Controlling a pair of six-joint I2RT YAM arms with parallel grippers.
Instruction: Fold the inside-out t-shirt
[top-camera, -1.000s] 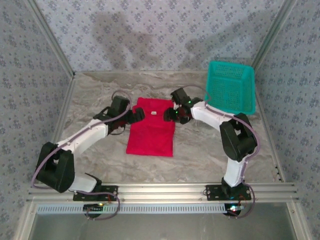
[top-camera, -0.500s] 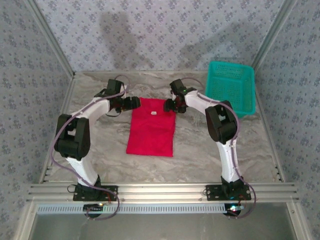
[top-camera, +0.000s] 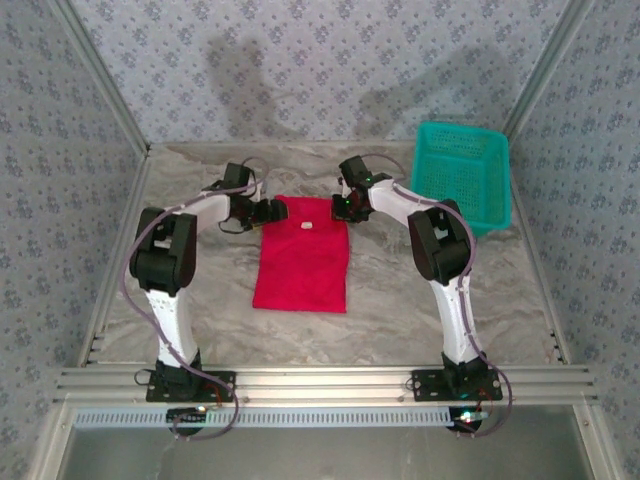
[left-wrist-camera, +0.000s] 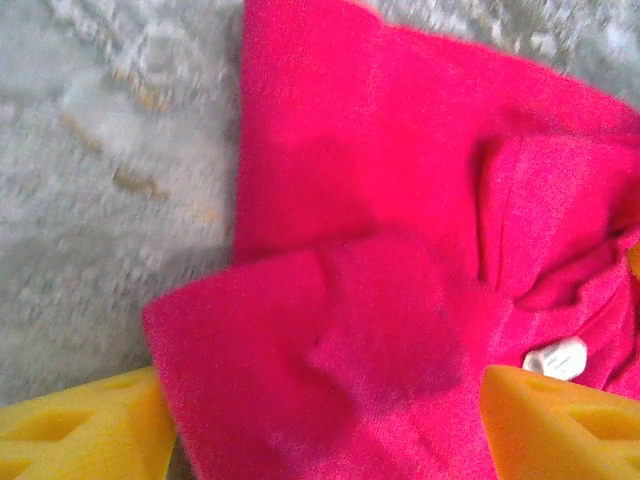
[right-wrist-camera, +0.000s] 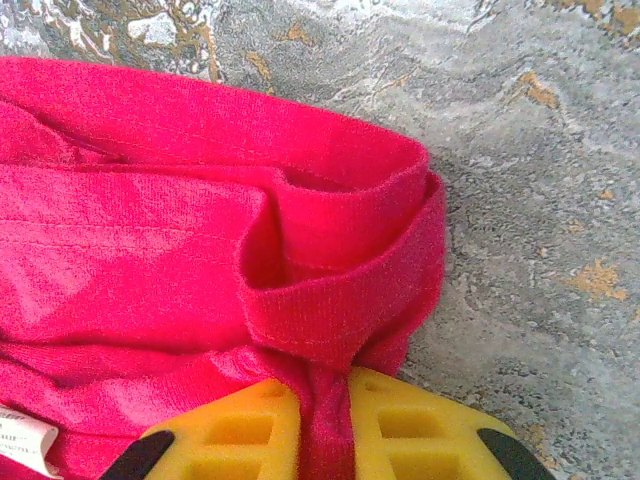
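The red t-shirt (top-camera: 301, 258) lies on the table folded into a tall rectangle, its white tag (top-camera: 307, 226) near the far end. My left gripper (top-camera: 267, 211) is at the shirt's far left corner. In the left wrist view the left gripper (left-wrist-camera: 320, 435) is open, its yellow fingers (left-wrist-camera: 85, 425) wide apart with flat red cloth (left-wrist-camera: 340, 250) and the tag (left-wrist-camera: 556, 357) between and beyond them. My right gripper (top-camera: 343, 208) is at the far right corner. The right gripper (right-wrist-camera: 325, 425) is shut on a pinch of the shirt's folded edge (right-wrist-camera: 340, 300).
A teal mesh basket (top-camera: 462, 175) stands at the back right of the marble-patterned table (top-camera: 400, 300). Patterned walls close in the back and both sides. A metal rail (top-camera: 320, 380) runs along the near edge by the arm bases.
Both grippers have moved from the shirt's upper sides up to its far corners. The left arm has swung back and folded up. The shirt lies in the same place.
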